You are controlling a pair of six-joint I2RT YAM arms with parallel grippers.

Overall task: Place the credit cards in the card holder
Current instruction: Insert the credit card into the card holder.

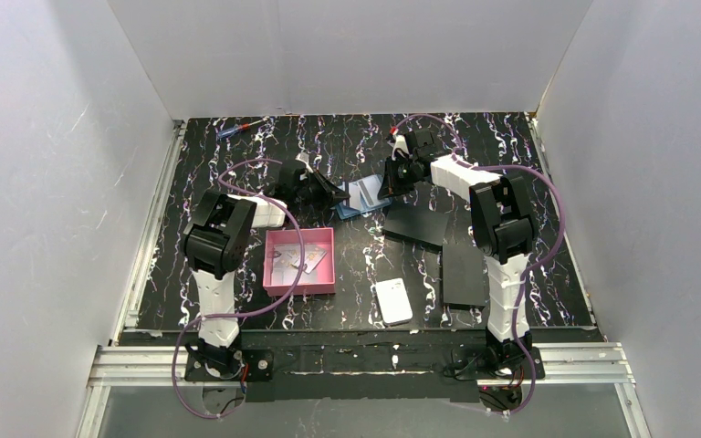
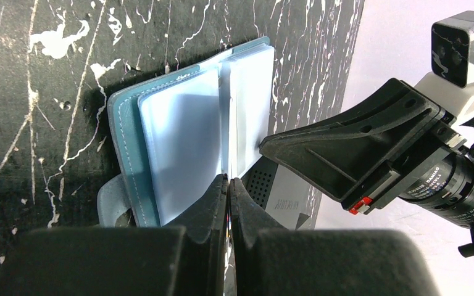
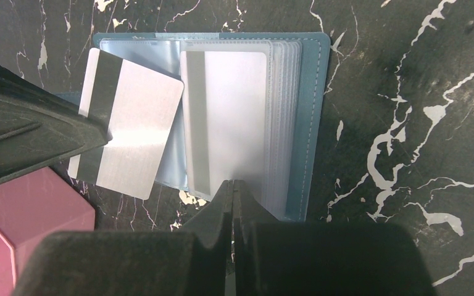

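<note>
Left of the card holder (image 3: 316, 123), a pink tray (image 1: 270, 265) sits on the table (image 1: 548, 274). Some spare cards (image 1: 297, 262) lie inside it, well apart from the card holder.

Closer to the card holder, the left pincer (image 2: 228, 184) is squeezed shut on a striped card (image 3: 129, 132). This card hangs over the left page of the open card holder, a bit crooked. One of its edges is near the middle fold. It is not inside a pocket yet.

On the right page of the card holder, a tucked card (image 3: 228, 117) with a grey stripe sits inside a clear pocket. At the near edge of that page the right pincer (image 3: 233, 188) is closed, with its tips against the stack of clear pockets. I cannot tell if it pinches a pocket leaf or only presses on it.

I think the step now is sliding the striped card into a pocket. Next, the left pincer needs to turn the card straight, line its edge up with a pocket mouth, and push gently. The pockets look thin and floppy, so the right pincer should hold the card holder steady. The spare cards would come after that.
</note>
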